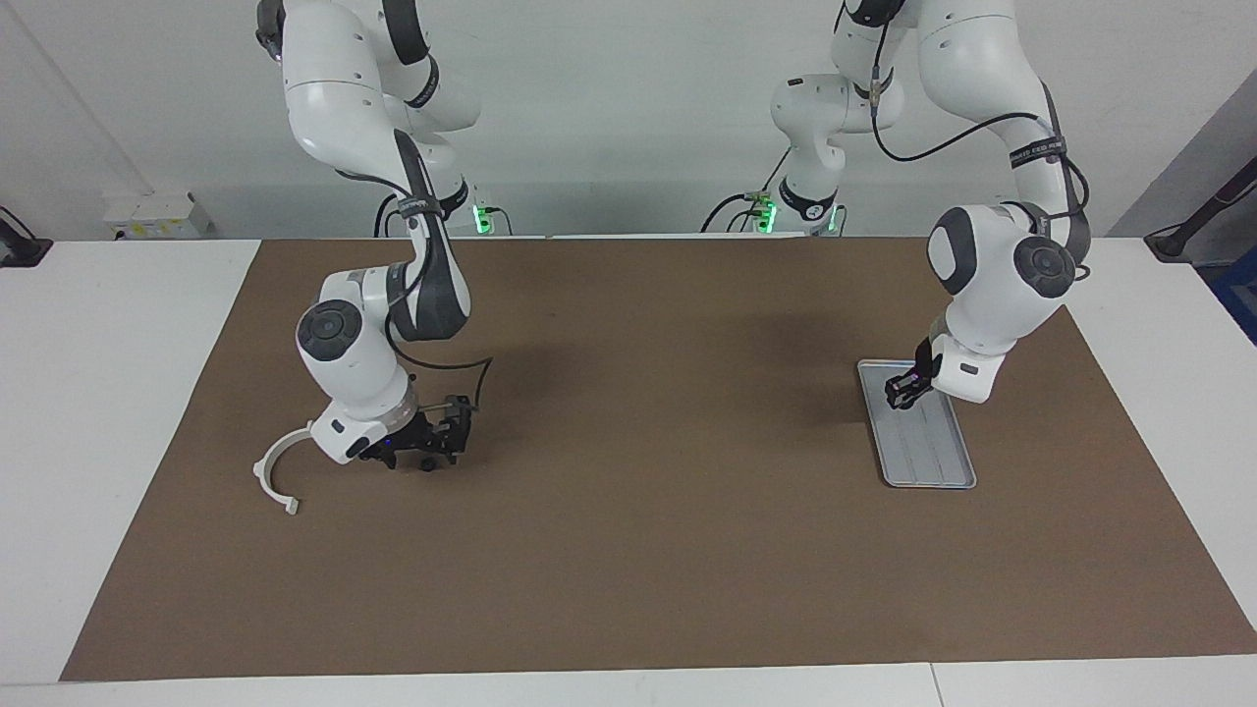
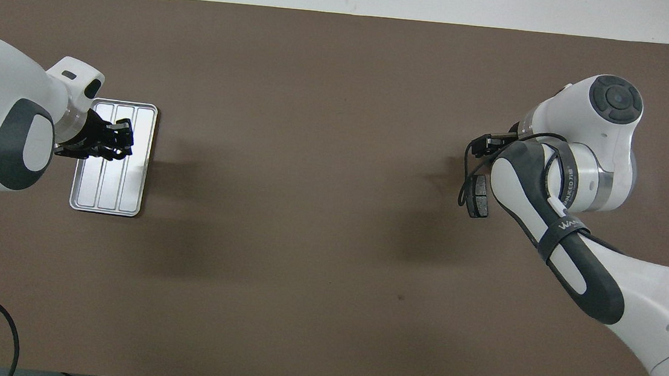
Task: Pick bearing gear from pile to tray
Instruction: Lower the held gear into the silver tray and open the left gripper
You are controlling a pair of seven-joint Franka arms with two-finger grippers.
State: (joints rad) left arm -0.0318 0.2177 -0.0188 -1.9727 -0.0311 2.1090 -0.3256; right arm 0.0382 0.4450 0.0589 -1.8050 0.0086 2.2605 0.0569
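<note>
Two claws: left point(image 1: 905, 389) over tray point(image 1: 933, 466), right point(image 1: 447, 444) over table.

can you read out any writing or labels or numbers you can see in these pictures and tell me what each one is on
"WA...": white letters on the dark strap around the right arm's forearm; only the start shows in the overhead view.
White lettering on the silver ring at the right arm's wrist: too blurred to read.
White lettering on the black strap around the left arm: too small to read.
The tray and the white half-ring bracket show no writing.
</note>
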